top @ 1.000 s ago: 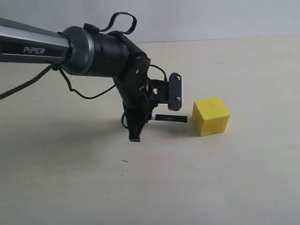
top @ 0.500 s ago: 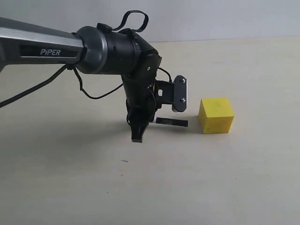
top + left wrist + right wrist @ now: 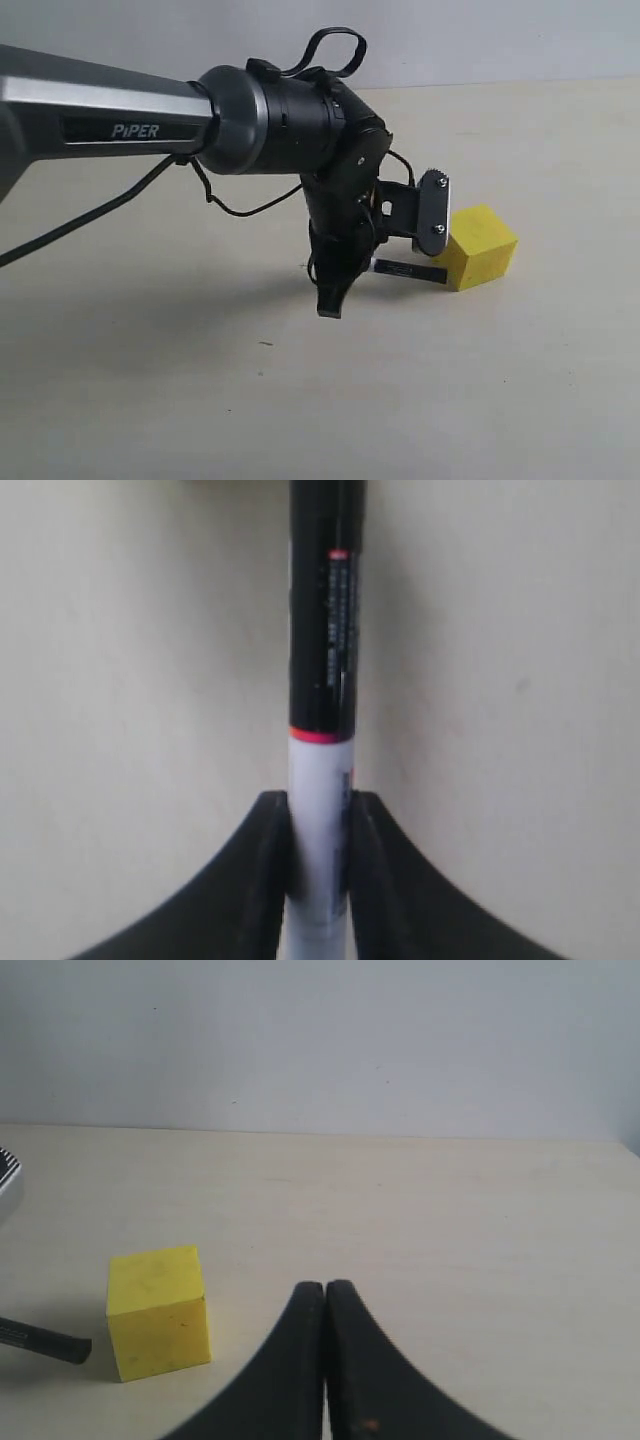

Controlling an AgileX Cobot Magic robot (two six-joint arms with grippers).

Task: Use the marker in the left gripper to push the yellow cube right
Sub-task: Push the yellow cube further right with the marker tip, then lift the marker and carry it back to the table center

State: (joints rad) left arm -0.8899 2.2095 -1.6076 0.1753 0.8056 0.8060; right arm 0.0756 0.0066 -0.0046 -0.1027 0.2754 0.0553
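Pushing step: my left gripper (image 3: 318, 818) clamped the marker (image 3: 410, 271), tip just beside the cube (image 3: 480, 245), right of centre. Next, I judged, steady rightward travel, tip centred on its face.

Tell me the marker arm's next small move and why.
Probably ease the left gripper a little to the right: its jaws clamp the marker, whose black tip sits at or just short of the yellow cube's left face, so a short rightward slide should push the cube.
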